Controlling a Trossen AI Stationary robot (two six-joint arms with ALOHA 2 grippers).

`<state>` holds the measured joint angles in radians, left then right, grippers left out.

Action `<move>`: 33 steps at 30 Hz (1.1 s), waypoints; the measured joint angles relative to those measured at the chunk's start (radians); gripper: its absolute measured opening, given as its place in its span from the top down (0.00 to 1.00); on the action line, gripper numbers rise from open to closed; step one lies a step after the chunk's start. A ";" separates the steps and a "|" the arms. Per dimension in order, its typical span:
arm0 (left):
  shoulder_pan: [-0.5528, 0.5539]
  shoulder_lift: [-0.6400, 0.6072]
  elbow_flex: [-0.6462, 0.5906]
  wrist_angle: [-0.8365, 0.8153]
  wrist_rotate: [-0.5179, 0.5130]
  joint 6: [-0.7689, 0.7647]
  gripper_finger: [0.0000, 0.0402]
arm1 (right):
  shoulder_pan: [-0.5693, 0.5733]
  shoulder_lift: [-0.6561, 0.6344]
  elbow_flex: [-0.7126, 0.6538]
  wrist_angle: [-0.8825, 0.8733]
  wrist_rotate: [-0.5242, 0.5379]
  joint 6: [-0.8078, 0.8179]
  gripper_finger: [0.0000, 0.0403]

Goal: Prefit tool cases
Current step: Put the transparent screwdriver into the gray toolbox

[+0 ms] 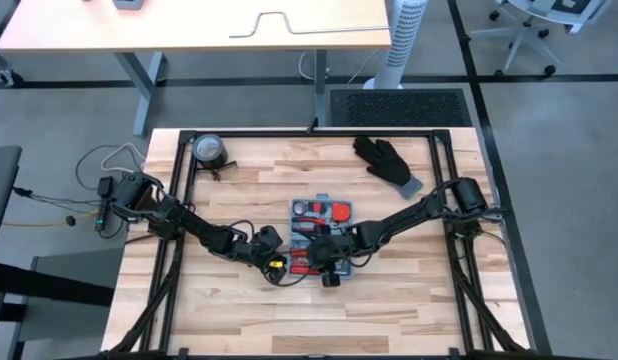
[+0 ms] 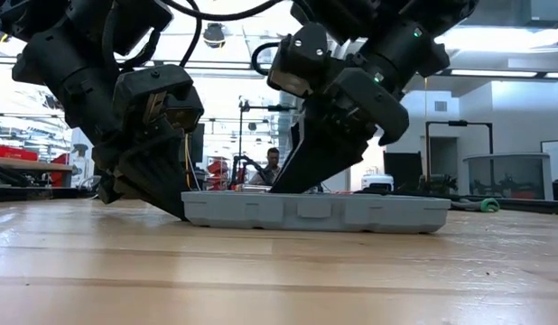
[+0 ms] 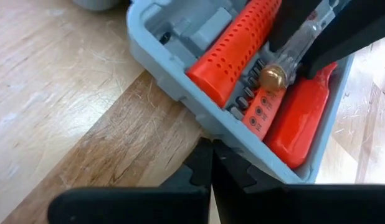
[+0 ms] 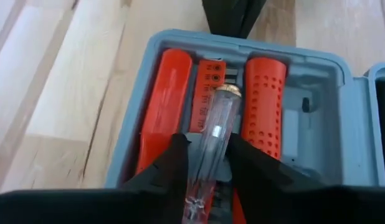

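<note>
Here, mid-tabletop, the right claw grips a clear-handled screwdriver over the open tool case, the clenched left claw bracing its edge; misalignment could jam it.

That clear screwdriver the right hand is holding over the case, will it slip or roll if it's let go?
Probably both. The clear screwdriver has a smooth, glossy, round handle, so it could slide between the right hand's fingers. Released onto the orange tools in the tool case, it would likely roll until a slot catches it.
</note>
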<state>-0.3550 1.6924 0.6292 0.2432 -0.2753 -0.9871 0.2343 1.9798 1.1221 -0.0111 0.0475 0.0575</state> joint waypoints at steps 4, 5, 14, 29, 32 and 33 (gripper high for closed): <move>0.000 0.000 0.000 0.000 -0.005 0.000 1.00 | 0.001 0.029 0.003 -0.032 0.014 0.047 0.74; 0.000 0.000 0.000 0.000 -0.008 -0.001 1.00 | 0.001 0.029 0.004 -0.045 0.021 0.068 0.78; 0.000 0.000 0.000 -0.001 -0.017 -0.002 1.00 | 0.003 -0.007 -0.002 -0.092 0.056 0.160 0.89; 0.000 0.000 0.000 -0.005 -0.025 0.004 1.00 | 0.013 -0.135 -0.009 -0.202 0.056 0.159 0.89; 0.000 0.000 0.000 -0.006 -0.026 0.006 1.00 | 0.007 -0.135 -0.009 -0.206 0.053 0.155 0.89; 0.000 0.000 0.000 -0.006 -0.026 0.008 1.00 | 0.000 -0.132 -0.009 -0.203 0.053 0.152 0.89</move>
<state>-0.3550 1.6925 0.6296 0.2375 -0.3018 -0.9789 0.2345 1.8480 1.1134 -0.2141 0.1009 0.2096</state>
